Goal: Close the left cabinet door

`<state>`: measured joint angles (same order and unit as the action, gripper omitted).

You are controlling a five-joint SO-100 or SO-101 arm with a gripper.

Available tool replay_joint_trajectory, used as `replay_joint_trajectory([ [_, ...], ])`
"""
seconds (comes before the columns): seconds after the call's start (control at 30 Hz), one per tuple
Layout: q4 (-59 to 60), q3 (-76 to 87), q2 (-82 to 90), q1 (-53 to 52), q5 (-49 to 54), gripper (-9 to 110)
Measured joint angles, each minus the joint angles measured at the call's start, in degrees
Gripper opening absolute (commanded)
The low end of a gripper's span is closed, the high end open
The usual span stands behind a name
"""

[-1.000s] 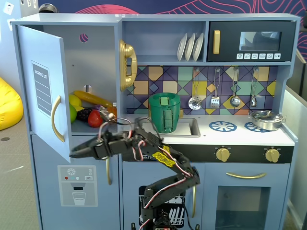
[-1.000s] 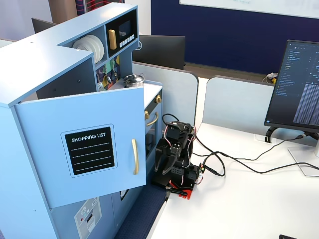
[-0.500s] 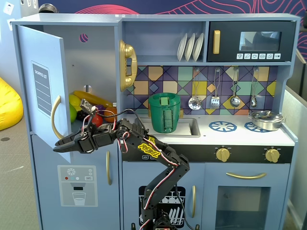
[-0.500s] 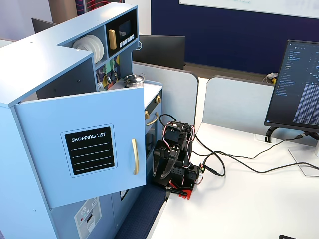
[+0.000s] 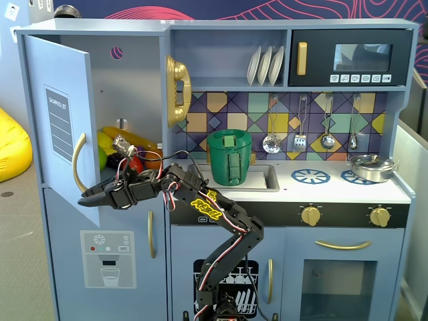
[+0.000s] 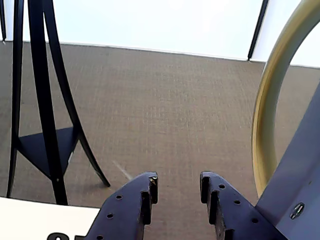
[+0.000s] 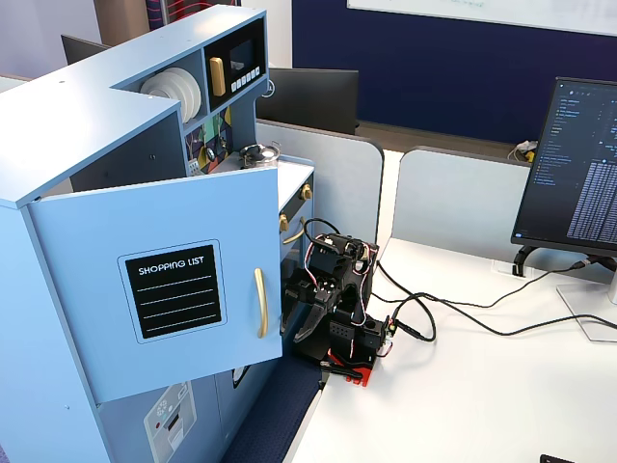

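Note:
The left cabinet door [image 5: 57, 100] is a light-blue panel with a black "SHOPPING LIST" plate and a curved gold handle [image 5: 79, 162]. It stands swung open. In another fixed view the door [image 7: 87, 241] faces the camera, with its handle [image 7: 259, 302] near the free edge. My gripper [image 5: 87, 196] points left, just below the handle and by the door's free edge. In the wrist view the gripper [image 6: 178, 180] is open and empty. The gold handle [image 6: 265, 115] and the door face [image 6: 300, 175] are close on the right.
Toy fruit [image 5: 124, 144] lies inside the open cabinet. A green pot [image 5: 229, 157] sits in the sink and a gold phone [image 5: 177, 90] hangs beside it. Below is the water-dispenser door [image 5: 107, 257]. A black stand [image 6: 45, 100] is on the carpet. Cables [image 7: 453, 309] and a monitor [image 7: 578, 164] are on the desk.

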<state>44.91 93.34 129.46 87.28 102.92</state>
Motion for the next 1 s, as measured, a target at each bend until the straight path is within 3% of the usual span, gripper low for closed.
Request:
replay_joint_trajectory([
  [0.47, 1.9, -0.5, 1.4, -14.1, 1.1, 0],
  [0.7, 1.8, 0.2, 2.4, -27.1, 2.1, 0],
  [1.0, -8.3, 0.5, -2.5, -45.1, 2.1, 0],
])
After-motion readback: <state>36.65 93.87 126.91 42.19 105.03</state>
